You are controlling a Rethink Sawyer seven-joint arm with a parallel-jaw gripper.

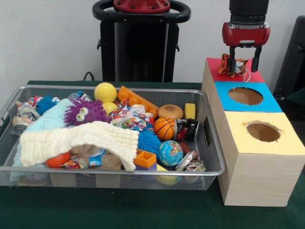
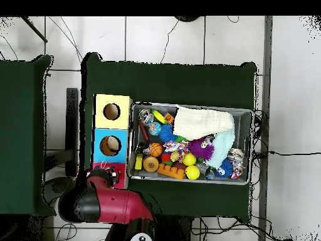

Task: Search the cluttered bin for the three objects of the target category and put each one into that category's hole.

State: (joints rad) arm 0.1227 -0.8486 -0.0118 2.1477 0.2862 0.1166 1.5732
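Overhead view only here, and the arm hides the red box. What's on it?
Observer: A striped orange plush toy lies on the red box, right under the gripper.
Operator: Gripped?
Observer: Doesn't look it. The fingers stand apart, open, and the toy sits against one of them.
Operator: Anything under the cloth?
Observer: An orange ball peeks out under the cream cloth, by the bin rim nearest the front camera.
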